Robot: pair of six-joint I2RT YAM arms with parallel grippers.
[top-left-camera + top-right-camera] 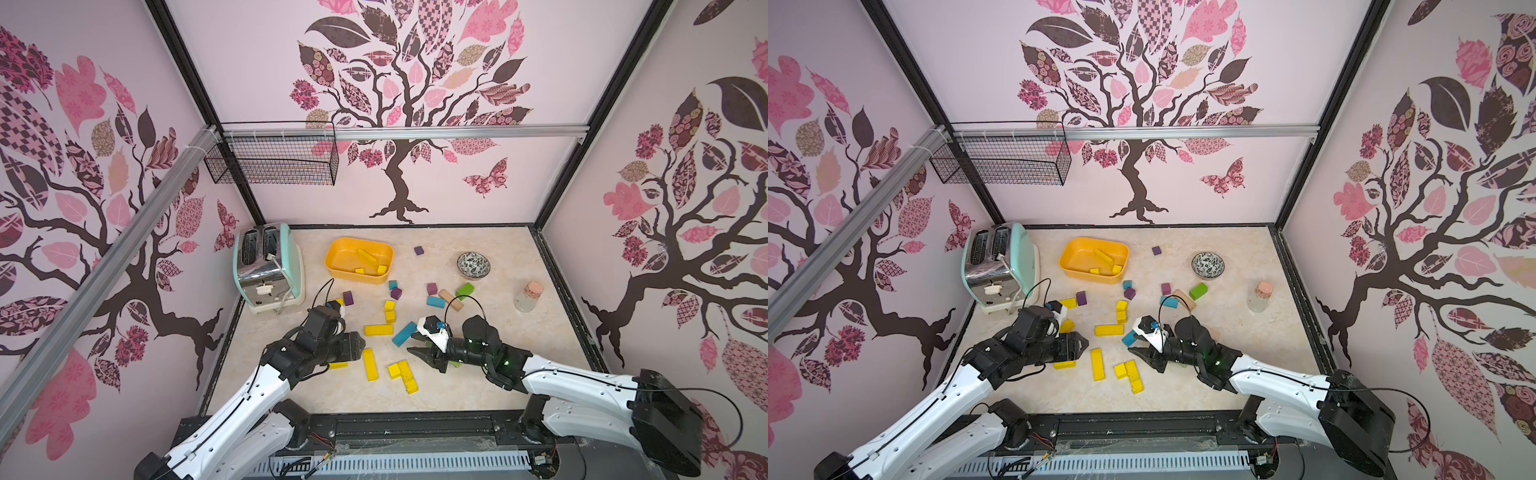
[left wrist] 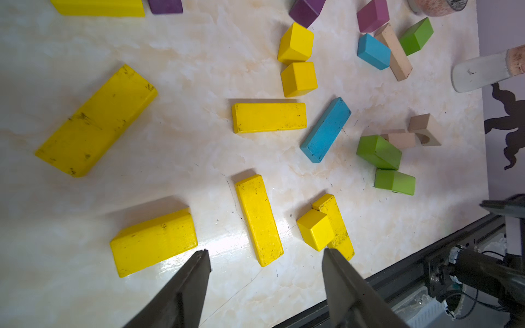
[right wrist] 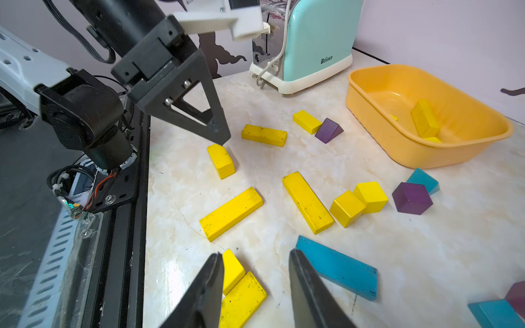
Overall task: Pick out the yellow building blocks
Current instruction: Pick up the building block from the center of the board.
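Note:
Several yellow building blocks lie loose on the marble table: a bar [image 1: 378,330], two cubes [image 1: 390,311], another bar [image 1: 370,364] and a cube [image 1: 394,370] against a long bar [image 1: 408,376]. A few more rest inside the orange-yellow tub [image 1: 336,253]. My left gripper [image 2: 265,252] is open above the table, with the end of a yellow bar [image 2: 258,220] between its jaws in the left wrist view and a short block [image 2: 153,241] beside one finger. My right gripper [image 3: 255,252] is open and holds nothing; a yellow cube [image 3: 233,268] sits just beside one finger.
A mint toaster [image 1: 268,266] stands at the back left, with a patterned bowl [image 1: 473,264] and a corked glass bottle [image 1: 528,297] on the right. Blue [image 1: 405,333], purple, green [image 1: 464,289] and tan [image 1: 451,300] blocks are scattered among the yellow ones. A wire basket [image 1: 274,156] hangs on the wall.

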